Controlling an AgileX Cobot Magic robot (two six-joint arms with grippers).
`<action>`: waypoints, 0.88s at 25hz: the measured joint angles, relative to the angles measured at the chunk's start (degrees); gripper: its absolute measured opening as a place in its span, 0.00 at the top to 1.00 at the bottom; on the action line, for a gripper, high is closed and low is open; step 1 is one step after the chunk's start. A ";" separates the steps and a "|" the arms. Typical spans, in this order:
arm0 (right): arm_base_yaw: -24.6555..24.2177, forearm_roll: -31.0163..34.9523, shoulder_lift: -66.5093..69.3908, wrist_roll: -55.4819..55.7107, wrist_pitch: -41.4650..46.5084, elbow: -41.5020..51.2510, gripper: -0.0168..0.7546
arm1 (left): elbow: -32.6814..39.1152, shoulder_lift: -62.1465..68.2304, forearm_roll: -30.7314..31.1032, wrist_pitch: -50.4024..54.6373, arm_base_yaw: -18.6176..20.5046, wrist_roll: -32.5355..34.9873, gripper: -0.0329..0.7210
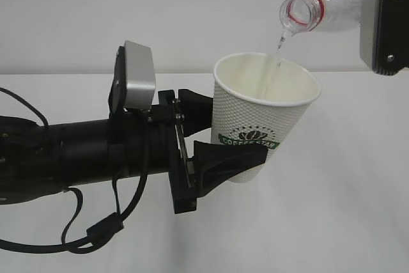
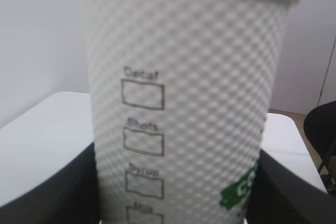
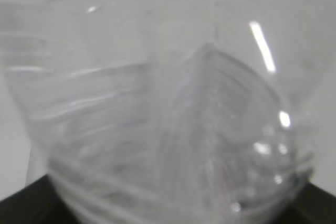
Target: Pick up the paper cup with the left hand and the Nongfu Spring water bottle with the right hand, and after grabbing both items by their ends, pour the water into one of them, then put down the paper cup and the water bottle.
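Above the bench: paper cup (image 1: 265,110) upright, clamped in left pincer (image 1: 214,135); water bottle (image 1: 326,1) tilted mouth-down at upper right, clamped in right pincer (image 1: 383,23), water (image 1: 278,46) streaming into cup.

white table (image 1: 358,222), plain white wall (image 1: 128,11)

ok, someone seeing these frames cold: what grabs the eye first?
The tilted Nongfu Spring water bottle at upper right, its open mouth sending a thin stream of water into the paper cup at centre. Next, the left tool, reaching in from the left, clamps the cup's lower wall and holds it off the white table. The right tool shows only at the top right edge.
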 joint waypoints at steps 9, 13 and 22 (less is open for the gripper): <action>0.00 -0.81 0.00 0.00 0.10 0.00 0.29 | 0.00 0.00 0.00 0.00 0.00 0.00 0.26; 0.00 -0.81 0.00 0.00 0.10 0.00 0.29 | 0.00 0.00 0.00 0.00 0.00 0.00 0.27; 0.00 -0.81 0.00 0.00 0.10 0.00 0.29 | 0.00 0.00 0.00 0.00 0.00 0.00 0.27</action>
